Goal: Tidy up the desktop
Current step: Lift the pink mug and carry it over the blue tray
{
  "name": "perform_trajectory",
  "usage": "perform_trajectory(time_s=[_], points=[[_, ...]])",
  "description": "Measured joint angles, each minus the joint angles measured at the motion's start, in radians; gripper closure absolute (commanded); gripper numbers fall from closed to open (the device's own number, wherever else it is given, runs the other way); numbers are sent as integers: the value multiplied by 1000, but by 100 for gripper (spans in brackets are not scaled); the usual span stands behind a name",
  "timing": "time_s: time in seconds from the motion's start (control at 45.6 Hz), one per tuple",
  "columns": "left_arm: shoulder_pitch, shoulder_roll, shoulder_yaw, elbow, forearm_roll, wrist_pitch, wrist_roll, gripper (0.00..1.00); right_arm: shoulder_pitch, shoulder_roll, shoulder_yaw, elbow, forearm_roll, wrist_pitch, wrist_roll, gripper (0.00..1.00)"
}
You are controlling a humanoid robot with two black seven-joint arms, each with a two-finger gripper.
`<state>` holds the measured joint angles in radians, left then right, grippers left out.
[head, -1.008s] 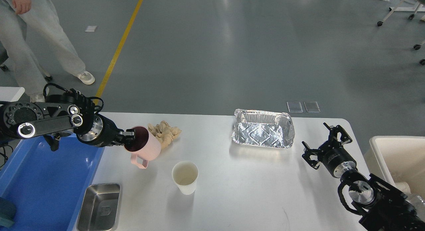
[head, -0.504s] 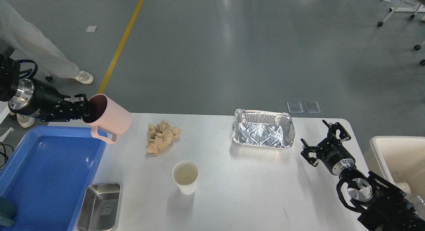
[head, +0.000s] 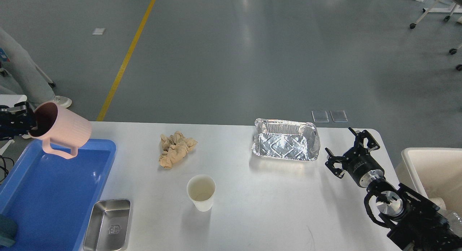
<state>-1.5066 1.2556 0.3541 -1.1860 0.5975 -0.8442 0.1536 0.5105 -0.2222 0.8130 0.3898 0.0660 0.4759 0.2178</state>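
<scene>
One claw, the left claw (head: 30,121), pinches the pink mug (head: 61,130) by its rim above the blue tray (head: 54,193); that thin grip could slip. Right claw (head: 352,153) gapes empty over the counter (head: 252,200).

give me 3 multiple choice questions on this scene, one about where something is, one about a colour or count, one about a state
1. Where is the pink mug?
A. held over the far end of the blue tray
B. standing beside the paper cup
C. inside the foil container

2. What colour is the crumpled paper on the desktop?
A. green
B. tan
C. black

3. How does the right gripper stand?
A. shut on the foil container
B. shut on the paper cup
C. open, holding nothing

Answers:
1. A: the left gripper grips the mug's rim, and the mug hangs tilted above the tray's far edge.
2. B: the wad is light brown against the white top.
3. C: its fingers are spread apart, to the right of the foil container, with nothing between them.
</scene>
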Motion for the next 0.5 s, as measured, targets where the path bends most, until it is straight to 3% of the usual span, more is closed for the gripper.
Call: perform_trajectory(time_s=[0.219,0.504], points=[[122,56,-8,2,55,56,0,100,8,0,0,-1,0,0,0,0],[324,45,-9,7,101,162,-61,100,9,-6,0,-6,-15,1,-1,0]])
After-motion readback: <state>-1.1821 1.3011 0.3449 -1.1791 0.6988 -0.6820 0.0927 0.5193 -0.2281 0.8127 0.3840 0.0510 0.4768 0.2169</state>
